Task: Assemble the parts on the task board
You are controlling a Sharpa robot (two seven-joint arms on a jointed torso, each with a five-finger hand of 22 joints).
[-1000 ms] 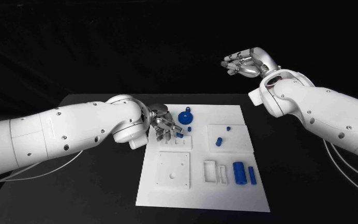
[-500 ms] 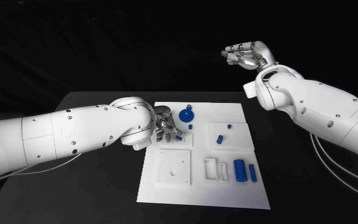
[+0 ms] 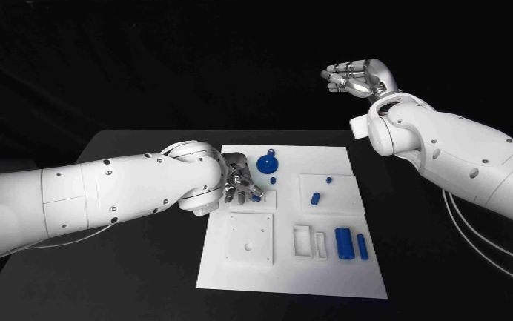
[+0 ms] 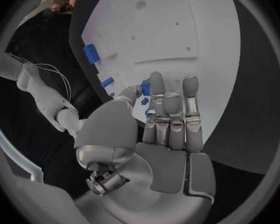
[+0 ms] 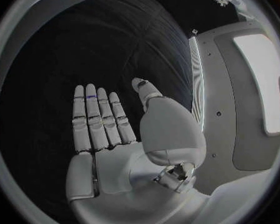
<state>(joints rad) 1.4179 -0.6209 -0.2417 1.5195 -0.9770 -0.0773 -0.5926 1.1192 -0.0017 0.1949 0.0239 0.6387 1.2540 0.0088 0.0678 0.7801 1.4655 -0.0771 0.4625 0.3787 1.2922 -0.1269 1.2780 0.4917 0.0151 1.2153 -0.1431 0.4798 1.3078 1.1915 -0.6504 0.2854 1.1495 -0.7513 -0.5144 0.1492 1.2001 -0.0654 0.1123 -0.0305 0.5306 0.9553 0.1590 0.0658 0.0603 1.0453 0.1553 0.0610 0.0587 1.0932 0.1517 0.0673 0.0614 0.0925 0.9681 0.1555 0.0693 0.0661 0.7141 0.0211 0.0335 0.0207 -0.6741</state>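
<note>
1. The black table (image 3: 128, 276) carries the white rectangular task board (image 3: 288, 276).
2. The silver left hand (image 3: 239, 186) is held over the board's upper-left area; whether its fingers (image 4: 157, 92) grip a small blue part (image 4: 145, 87) is unclear.
3. The silver right hand (image 3: 358, 80) hangs raised beyond the board, fingers extended side by side, empty.

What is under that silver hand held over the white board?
Under the left hand lies a raised white block of the task board, and a small blue part shows at its fingers. Whatever sits beneath the palm is covered.

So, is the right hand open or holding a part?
Open: the right hand is raised off the table, its fingers straight and nothing in its palm.
</note>
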